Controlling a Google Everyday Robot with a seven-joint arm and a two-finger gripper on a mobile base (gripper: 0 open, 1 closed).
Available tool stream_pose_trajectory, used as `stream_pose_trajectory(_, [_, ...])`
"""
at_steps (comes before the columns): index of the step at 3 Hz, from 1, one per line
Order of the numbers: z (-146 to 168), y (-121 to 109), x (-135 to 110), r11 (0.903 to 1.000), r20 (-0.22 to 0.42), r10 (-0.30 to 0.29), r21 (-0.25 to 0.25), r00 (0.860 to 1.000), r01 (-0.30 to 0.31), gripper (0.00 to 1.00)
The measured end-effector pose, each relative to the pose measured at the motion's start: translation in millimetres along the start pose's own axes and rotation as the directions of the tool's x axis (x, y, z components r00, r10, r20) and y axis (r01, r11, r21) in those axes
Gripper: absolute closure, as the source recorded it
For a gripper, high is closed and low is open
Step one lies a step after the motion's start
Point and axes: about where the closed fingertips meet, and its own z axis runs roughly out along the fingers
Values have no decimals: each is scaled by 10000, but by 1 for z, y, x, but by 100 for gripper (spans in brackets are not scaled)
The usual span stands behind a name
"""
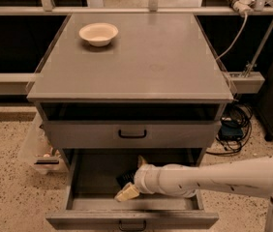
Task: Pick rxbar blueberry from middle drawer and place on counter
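Observation:
The middle drawer [83, 178] is pulled open at the bottom of the grey cabinet. The rxbar blueberry [123, 180] lies on the drawer floor as a small dark wrapper, partly covered by my hand. My gripper [133, 177] reaches in from the right on a cream arm. It is open, with one finger [127, 193] in front of the bar and the other [142, 160] behind it. I cannot tell whether the fingers touch the bar. The counter [146, 57] is the flat grey cabinet top above.
A cream round bowl [98, 34] sits at the counter's back left. A shut grey drawer front [132, 134] with a black handle is just above my arm. Cables [233, 124] lie on the floor to the right. A clear bin [37, 146] stands to the left.

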Motion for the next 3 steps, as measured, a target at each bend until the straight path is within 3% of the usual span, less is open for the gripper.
stream_pose_trajectory(1, [2, 1, -2, 10000, 13, -33, -20, 10000, 33, 0])
stream_pose_trajectory(3, [15, -16, 47, 9982, -735, 569, 216, 9957, -554, 0])
